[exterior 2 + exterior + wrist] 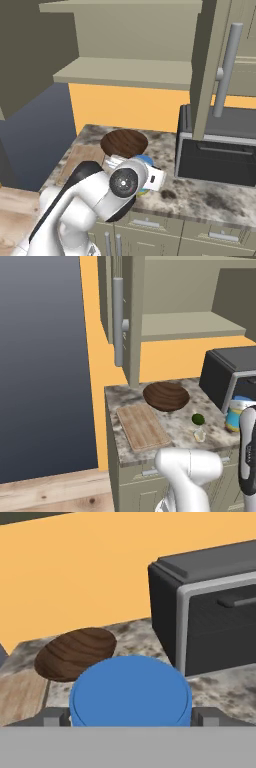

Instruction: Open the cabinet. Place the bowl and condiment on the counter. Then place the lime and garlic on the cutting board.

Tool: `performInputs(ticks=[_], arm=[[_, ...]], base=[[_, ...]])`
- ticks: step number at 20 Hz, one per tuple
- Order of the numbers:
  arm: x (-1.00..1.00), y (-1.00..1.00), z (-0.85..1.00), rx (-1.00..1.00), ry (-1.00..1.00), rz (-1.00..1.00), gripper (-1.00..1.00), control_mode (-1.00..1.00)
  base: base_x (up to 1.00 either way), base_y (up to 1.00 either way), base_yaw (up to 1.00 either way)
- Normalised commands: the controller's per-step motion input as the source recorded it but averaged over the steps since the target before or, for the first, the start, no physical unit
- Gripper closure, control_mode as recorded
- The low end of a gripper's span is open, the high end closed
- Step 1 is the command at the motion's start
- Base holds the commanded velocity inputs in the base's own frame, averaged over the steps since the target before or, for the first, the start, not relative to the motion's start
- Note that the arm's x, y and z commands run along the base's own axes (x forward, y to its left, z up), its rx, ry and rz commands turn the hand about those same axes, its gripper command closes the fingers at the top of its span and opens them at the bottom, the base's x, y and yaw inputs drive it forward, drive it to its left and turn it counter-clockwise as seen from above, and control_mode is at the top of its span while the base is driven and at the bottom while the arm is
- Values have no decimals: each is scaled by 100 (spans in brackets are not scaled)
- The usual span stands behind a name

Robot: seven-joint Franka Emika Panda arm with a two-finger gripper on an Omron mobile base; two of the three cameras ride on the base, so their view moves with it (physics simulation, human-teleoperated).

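Observation:
The cabinet (120,316) stands open, its shelves (185,326) bare. On the counter (117,396) rests the dark wooden bowl (166,396), with the cutting board (142,427) in front of it. The lime (198,419) and the garlic (199,435) lie on the counter to the right of the board. The blue and yellow condiment (234,418) is held in my gripper above the counter beside the black appliance. In the hand view my gripper (130,717) is closed, a fingertip (55,717) on each side of the condiment (130,692) with no gap.
A black boxy appliance (225,376) sits at the counter's right, close behind the condiment. The open cabinet door with its long handle (225,70) hangs above the appliance. The counter's left end drops off beside the cutting board.

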Motion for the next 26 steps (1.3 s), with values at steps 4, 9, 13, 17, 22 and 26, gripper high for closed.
performInputs(ticks=[4,9,13,17,22,26], arm=[[25,-11,-68,0,0,0,100,-100],[41,-17,-31,0,0,0,100,-100],[46,-40,-7,0,1,0,100,-100],[18,-57,-17,0,7,0,100,-100],[5,-44,-24,0,14,0,100,-100],[19,-34,-30,0,7,0,100,-100]], base=[[0,0,0],[0,0,0],[0,0,0],[0,0,0],[0,0,0],[0,0,0]])
